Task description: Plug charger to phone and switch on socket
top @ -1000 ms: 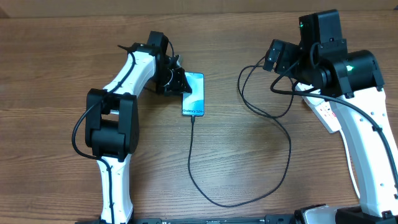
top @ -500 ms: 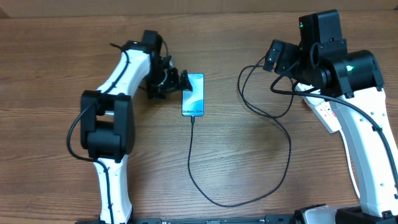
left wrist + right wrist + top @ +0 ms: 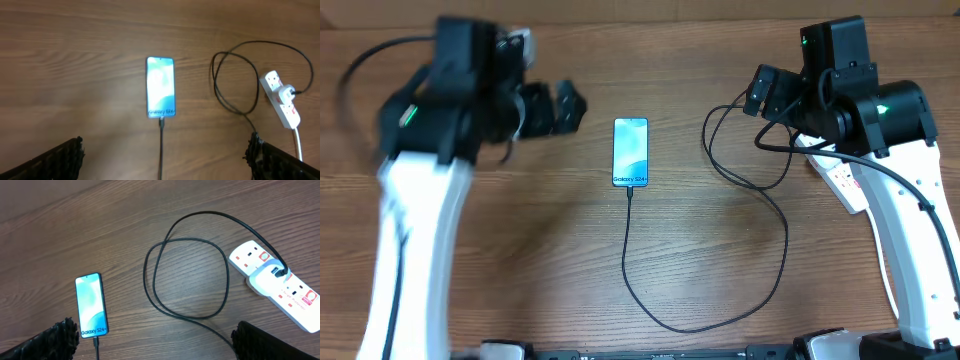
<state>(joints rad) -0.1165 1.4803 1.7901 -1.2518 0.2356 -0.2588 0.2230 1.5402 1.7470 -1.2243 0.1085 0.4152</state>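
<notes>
The phone (image 3: pixel 631 152) lies flat mid-table, its screen lit with "Galaxy" text. The charger (image 3: pixel 672 326), a thin black cable, has its tip in the phone's near edge. It sweeps round the front of the table and loops by the socket (image 3: pixel 844 184), a white strip half hidden under my right arm. My left gripper (image 3: pixel 553 108) hangs open, blurred, left of the phone and apart from it. The left wrist view has the phone (image 3: pixel 160 87) ahead of the wide-apart fingers (image 3: pixel 64 156). My right gripper (image 3: pixel 155 330) is open above the cable loop (image 3: pixel 190 275), near the socket (image 3: pixel 280 282).
A white plug (image 3: pixel 274 271) sits in the strip's middle outlet, with red switches (image 3: pixel 262 256) beside it. The strip's thick white cord (image 3: pixel 299 142) runs toward the front edge. Bare wood surrounds the phone on all sides.
My left gripper opened and let go of the phone's left edge, then pulled back left and upward. The phone and cable stayed put. The right arm has not moved.
</notes>
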